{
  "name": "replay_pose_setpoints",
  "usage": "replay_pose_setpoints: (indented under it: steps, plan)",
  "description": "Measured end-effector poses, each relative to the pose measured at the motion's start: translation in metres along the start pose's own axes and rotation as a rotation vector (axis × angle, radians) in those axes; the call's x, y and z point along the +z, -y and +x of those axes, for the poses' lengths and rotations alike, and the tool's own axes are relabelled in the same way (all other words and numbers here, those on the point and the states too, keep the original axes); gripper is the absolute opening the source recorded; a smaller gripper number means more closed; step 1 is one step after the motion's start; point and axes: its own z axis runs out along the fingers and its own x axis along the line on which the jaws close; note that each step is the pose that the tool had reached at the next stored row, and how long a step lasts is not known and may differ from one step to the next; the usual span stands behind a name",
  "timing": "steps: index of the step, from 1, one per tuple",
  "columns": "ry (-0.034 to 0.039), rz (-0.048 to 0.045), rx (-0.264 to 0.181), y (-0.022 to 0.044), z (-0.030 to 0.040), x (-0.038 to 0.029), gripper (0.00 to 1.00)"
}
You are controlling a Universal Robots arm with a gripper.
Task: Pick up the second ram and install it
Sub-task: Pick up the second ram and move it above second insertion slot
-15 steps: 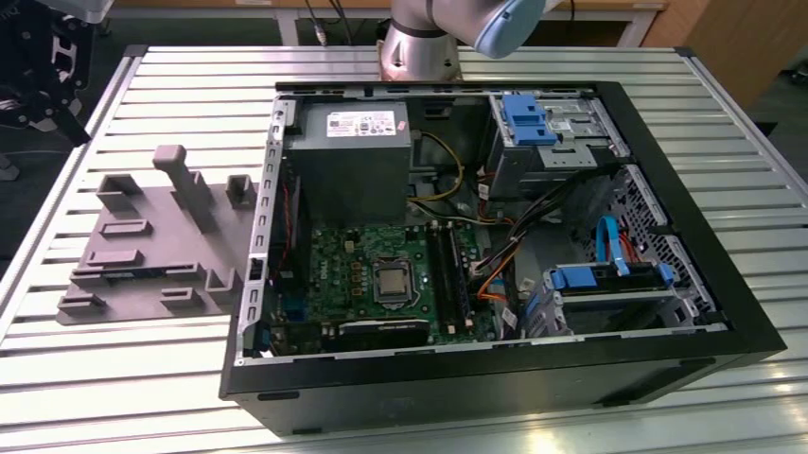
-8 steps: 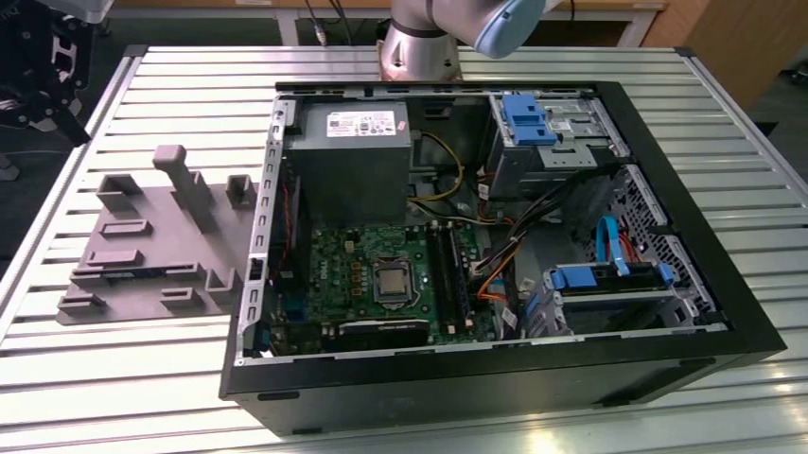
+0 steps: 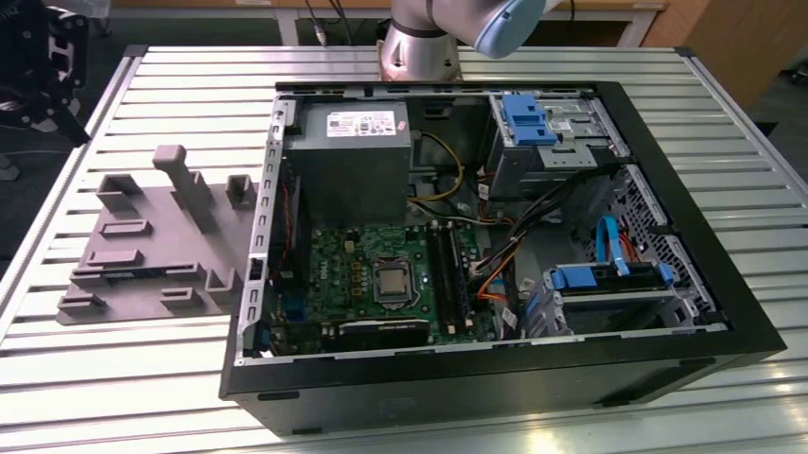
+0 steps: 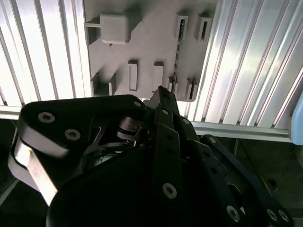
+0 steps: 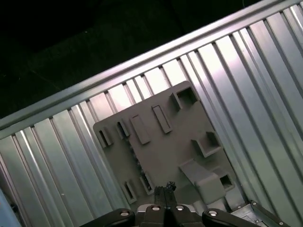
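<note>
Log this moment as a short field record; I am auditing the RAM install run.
claw: shut, above the grey fixture tray
second ram: apparently the thin strip on edge in the tray, not in the claw
computer case: open, on the slatted table, to the exterior view's right of the tray
motherboard: exposed inside the case

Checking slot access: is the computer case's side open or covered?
Open: the computer case lies with its side panel off, the motherboard exposed.
</note>
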Motion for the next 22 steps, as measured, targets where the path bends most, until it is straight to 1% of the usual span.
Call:
replay_pose_setpoints:
  steps: [5, 22]
  plan:
    - [-0.004, -0.0023, -0.087, 0.0001, 0.0, 0.0014, 0.11]
    - [-0.0172, -0.0098, -0.396, 0.0005, 0.0003, 0.0119, 0.11]
